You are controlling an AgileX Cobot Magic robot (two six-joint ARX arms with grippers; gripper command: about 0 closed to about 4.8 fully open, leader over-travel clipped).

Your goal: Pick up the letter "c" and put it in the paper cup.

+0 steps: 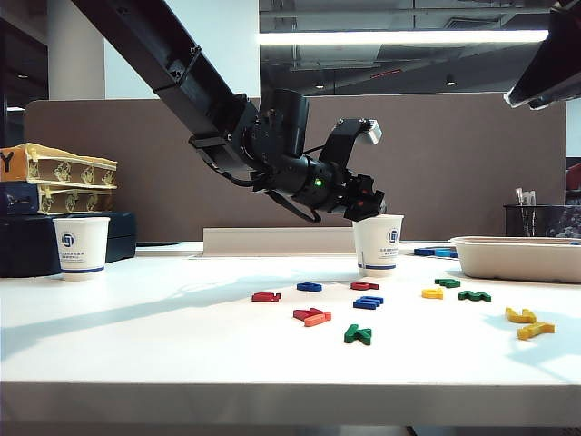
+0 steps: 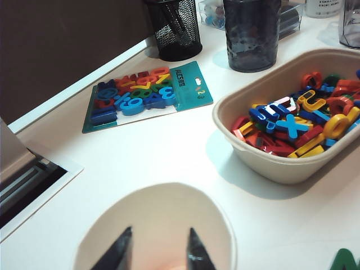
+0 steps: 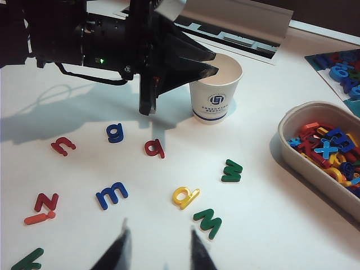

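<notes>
My left gripper [image 1: 368, 211] hangs right over the mouth of the white paper cup [image 1: 379, 245] with the off-centre blue logo, mid-table. In the left wrist view its jaws [image 2: 159, 233] stand apart above the cup's pale inside [image 2: 163, 211], with nothing between the tips. An orange-red blur [image 2: 169, 265], apparently the letter "c", shows low between the fingers, inside the cup's rim. I cannot tell whether it touches them. The right wrist view shows the left gripper [image 3: 209, 63] over the cup [image 3: 214, 101]. My right gripper [image 3: 157, 239] is open above bare table, well short of the cup.
Loose letters lie in front of the cup: red and salmon-orange ones [image 1: 311, 316], blue [image 1: 368, 302], green [image 1: 358, 334], yellow [image 1: 529, 323]. A beige tray [image 1: 517, 259] full of letters stands at the right, a second cup [image 1: 81, 247] at the far left.
</notes>
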